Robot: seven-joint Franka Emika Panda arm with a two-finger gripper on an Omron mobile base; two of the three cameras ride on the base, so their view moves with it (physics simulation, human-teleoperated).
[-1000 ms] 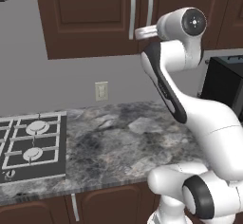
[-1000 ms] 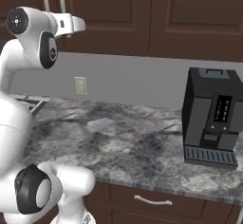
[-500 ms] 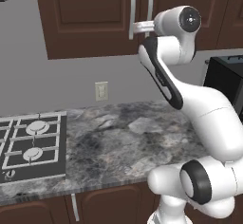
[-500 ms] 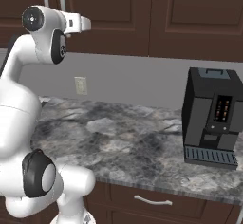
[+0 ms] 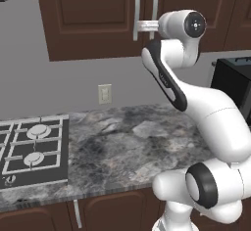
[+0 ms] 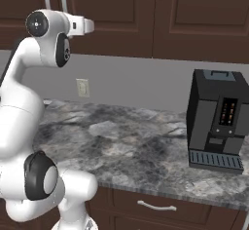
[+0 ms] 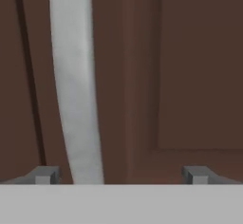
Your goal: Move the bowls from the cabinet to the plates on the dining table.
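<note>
The dark brown wall cabinet (image 5: 98, 14) hangs over the counter with both doors closed, so the bowls are hidden. Two long silver bar handles (image 5: 137, 5) run down where the doors meet. My gripper (image 5: 138, 26) is raised to door height and points straight at the cabinet front (image 6: 121, 9). In the hand view the gripper (image 7: 121, 175) is open, with one silver handle (image 7: 76, 85) standing between the fingertips (image 7: 45, 174), nearer the left one and not touched. The plates and the dining table are out of view.
A grey marbled stone counter (image 5: 127, 142) lies below, with a gas hob (image 5: 32, 151) at its left. A black coffee machine (image 6: 216, 122) stands at the right. A wall outlet (image 5: 104, 94) sits behind. Low cupboards with a short handle (image 6: 155, 205) are under the counter.
The hand has risen a little and pushed forward toward the cabinet door, closing in on the silver handles. The arm's upper joints lifted with it.
</note>
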